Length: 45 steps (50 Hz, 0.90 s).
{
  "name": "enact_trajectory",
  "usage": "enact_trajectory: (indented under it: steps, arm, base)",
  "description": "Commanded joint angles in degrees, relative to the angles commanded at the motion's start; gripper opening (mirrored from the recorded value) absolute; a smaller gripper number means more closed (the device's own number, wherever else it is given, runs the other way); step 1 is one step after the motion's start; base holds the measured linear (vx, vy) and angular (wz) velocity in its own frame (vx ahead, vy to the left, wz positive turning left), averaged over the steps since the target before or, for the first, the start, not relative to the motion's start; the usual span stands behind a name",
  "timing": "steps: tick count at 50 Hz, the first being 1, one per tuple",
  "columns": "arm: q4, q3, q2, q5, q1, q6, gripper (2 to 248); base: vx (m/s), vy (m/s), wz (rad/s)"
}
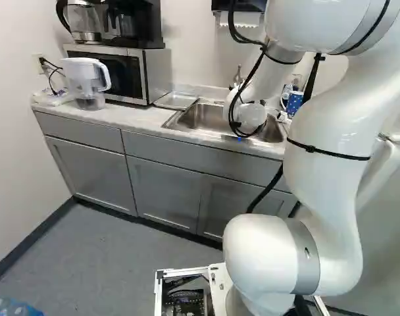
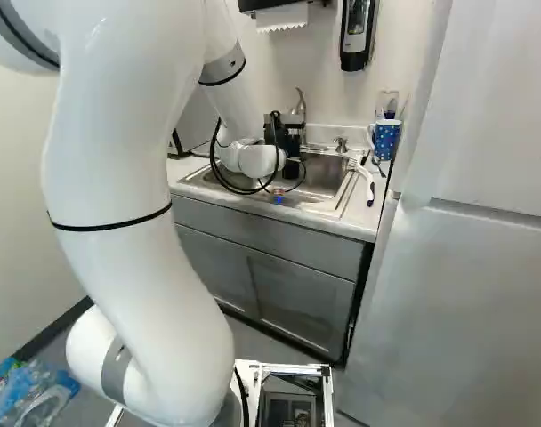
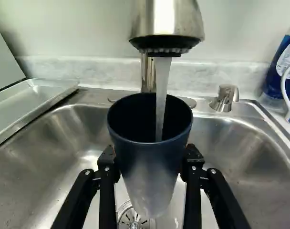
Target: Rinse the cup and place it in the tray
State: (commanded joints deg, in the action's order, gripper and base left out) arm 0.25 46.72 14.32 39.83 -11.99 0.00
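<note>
Over the sink [image 3: 49, 162], right under the faucet [image 3: 166, 19]: dark blue cup [image 3: 152, 162], mouth up, water [image 3: 161, 100] streaming straight in! | gripper [image 2: 292, 149] clamped on it from both sides, parted by its width | tray [image 3: 37, 98] beside the sink

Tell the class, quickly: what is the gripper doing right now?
Gripper: closed on the cup, holding it under the running tap.
</note>
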Motion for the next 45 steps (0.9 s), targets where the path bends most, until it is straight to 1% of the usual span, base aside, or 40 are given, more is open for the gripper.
enact_trajectory:
  steps: [45]
  arm:
    - [0.0, 0.0, 0.0, 0.0, 0.0, 0.0, 126]
  base:
    - [0.0, 0.0, 0.0]
